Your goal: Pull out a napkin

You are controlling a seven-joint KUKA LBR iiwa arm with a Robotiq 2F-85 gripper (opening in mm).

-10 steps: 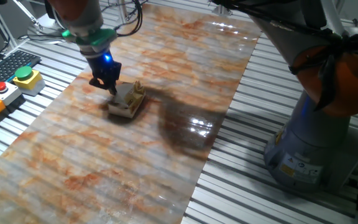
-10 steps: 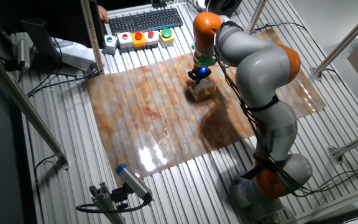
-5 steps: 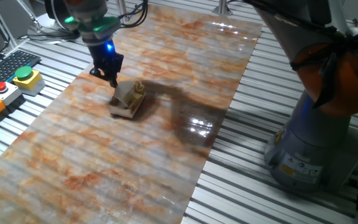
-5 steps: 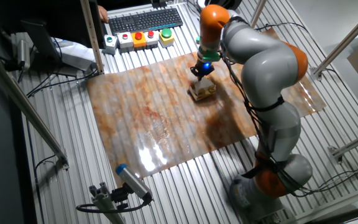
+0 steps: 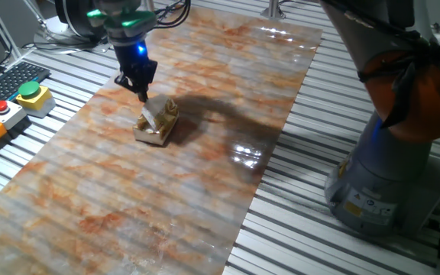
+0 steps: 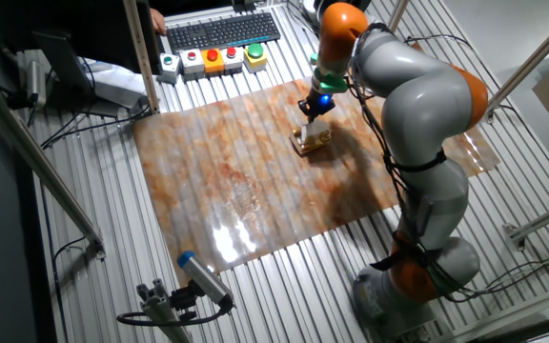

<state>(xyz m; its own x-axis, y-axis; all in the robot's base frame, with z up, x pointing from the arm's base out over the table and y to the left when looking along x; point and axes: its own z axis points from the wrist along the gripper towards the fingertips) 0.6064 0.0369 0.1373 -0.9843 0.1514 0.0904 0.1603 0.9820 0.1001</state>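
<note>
The hand has risen from the box; pinched shut on the napkin, drawing it partway out.

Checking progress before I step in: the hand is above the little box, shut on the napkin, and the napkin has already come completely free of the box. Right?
Not quite. The hand is above the little box and shut on the napkin, but the napkin is not free: one fixed view shows the white sheet stretched from the fingertips down into the box top, its lower end apparently still inside.
</note>
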